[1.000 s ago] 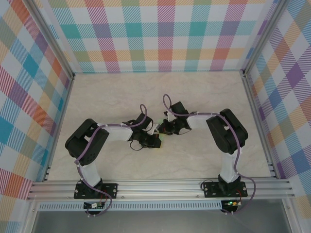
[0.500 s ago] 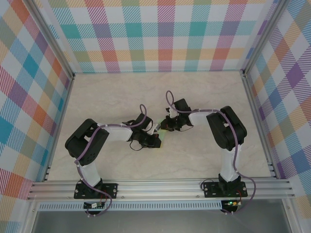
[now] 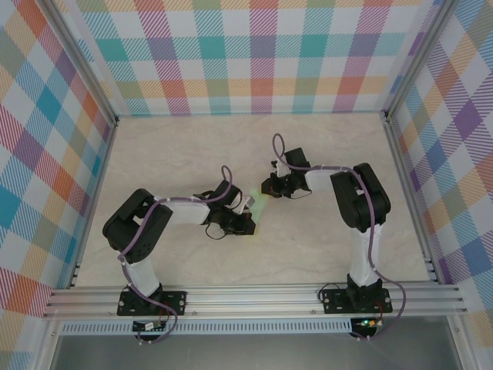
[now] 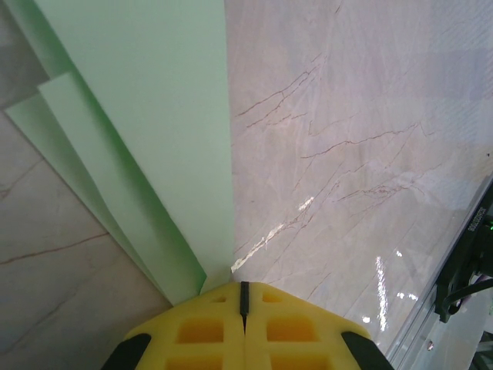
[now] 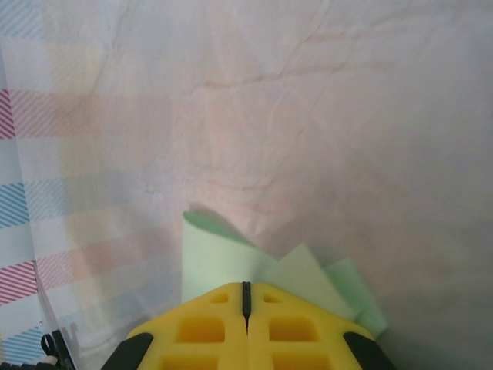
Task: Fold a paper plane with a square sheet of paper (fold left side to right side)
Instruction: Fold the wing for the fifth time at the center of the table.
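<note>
Paper plane [image 4: 146, 131] mid-desk [image 4: 347, 154], between both arms. Left gripper [image 4: 243, 284]: jaws clenched at its narrow tip, long axis leading straight away; pinched or merely pinned, cannot tell. Right gripper [image 5: 246, 284]: jaws shut, sliding over the paper near fanned corners, opposite end. Both equally near.

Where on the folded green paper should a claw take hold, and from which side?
Grip the paper plane at its narrow end, where the creased layers meet, coming along the fold line. There the layers lie together, so one pinch catches all; the left claw is shut at that spot.
</note>
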{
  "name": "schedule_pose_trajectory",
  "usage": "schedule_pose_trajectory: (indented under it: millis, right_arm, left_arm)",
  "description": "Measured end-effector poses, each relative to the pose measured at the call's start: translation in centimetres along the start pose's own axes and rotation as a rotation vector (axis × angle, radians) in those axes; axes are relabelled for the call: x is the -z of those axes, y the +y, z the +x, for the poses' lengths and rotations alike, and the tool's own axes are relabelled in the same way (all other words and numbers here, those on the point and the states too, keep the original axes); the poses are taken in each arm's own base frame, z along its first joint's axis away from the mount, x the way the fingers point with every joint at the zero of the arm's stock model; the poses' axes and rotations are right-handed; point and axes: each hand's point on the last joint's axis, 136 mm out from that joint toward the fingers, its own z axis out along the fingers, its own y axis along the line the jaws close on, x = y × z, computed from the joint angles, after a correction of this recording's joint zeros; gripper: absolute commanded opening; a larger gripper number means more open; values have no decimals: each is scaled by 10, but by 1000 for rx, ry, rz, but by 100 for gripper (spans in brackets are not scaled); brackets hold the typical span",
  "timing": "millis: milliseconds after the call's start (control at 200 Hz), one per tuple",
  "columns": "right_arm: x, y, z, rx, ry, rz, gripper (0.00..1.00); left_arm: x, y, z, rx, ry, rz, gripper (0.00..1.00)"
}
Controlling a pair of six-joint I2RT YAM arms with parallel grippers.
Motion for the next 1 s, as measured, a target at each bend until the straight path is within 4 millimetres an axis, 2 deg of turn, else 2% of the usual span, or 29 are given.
schedule_pose_trajectory:
  millis: [135, 485, 750, 1000]
  right_arm:
    - [2, -4, -8, -14, -1, -4, 3]
    - [2, -4, -8, -38, 27, -15, 3]
    - [1, -5, -9, -33, 34, -9, 2]
    - [1, -5, -9, -32, 34, -10, 3]
  left_arm:
    - [0, 0, 0, 0, 0, 0, 2]
    - [3, 2, 0, 1, -9, -17, 6]
    - [10, 8, 23, 28, 34, -38, 6]
    - [13, 10, 28, 26, 32, -40, 5]
